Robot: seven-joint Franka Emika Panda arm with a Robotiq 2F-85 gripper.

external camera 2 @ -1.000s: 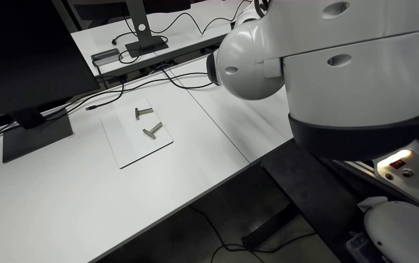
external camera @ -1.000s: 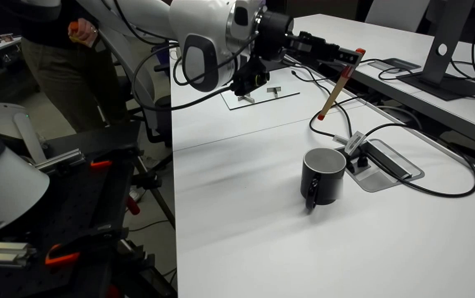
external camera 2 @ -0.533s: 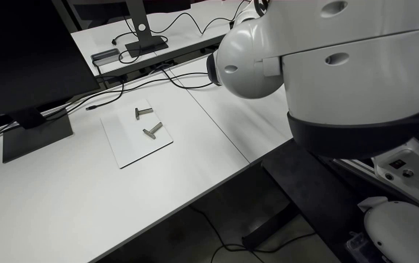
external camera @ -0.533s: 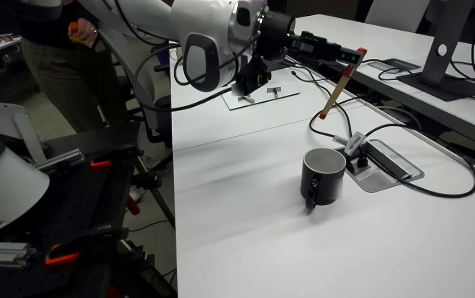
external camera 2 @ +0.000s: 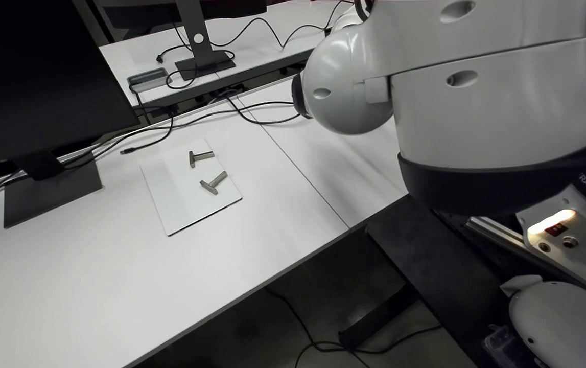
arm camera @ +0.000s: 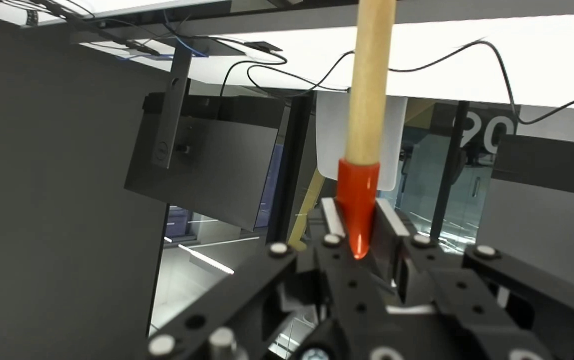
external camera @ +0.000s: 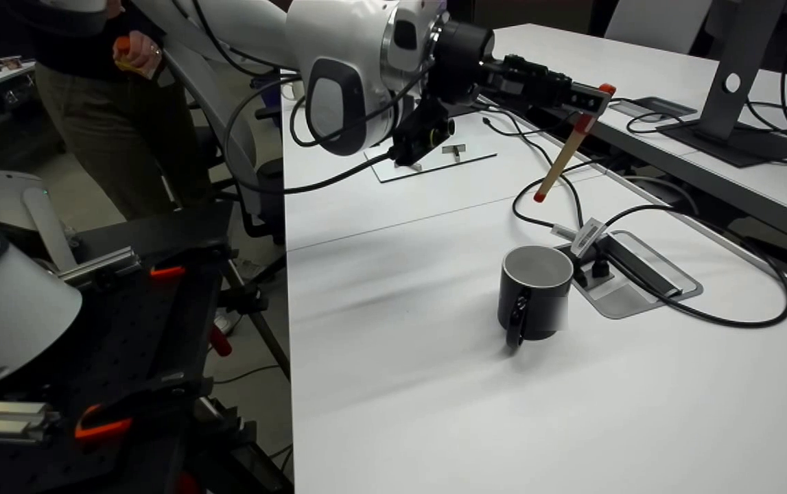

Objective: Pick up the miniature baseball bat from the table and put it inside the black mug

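The white bench (external camera: 393,405) shows in both exterior views. Its long edge on the robot's side runs past the black stand (external camera: 119,336); the opposite edge faces a neighbouring desk (external camera: 571,58) across a dark gap. Broad white surface reaches from the robot's side towards the middle, while black cables (external camera: 753,324) follow the far edge and loop inward, narrowing the room there. The white arm (external camera: 331,38) extends over the bench; in an exterior view it fills the upper right and hides the surface behind it. A monitor (external camera 2: 32,76) there is cut off at top and left. A thin white board (external camera 2: 175,194) lies flat on the bench. A grey cable box (external camera: 619,298) is set into the bench top, partly under cable.

The claw (arm camera: 359,220) is pinching the miniature baseball bat (external camera: 561,161) by its red end. Just beside the cable box stands the black mug (external camera: 543,295), upright, pale grey lining showing inside; a patch low on its side is blurred. The bat hangs tilted, outside the mug and apart from it; its tip's height over the bench I cannot tell. In the wrist view the bat runs out of frame at the top. Two grey T-shaped pieces (external camera 2: 213,184) lie on the board, one mostly hidden by the arm in an exterior view.
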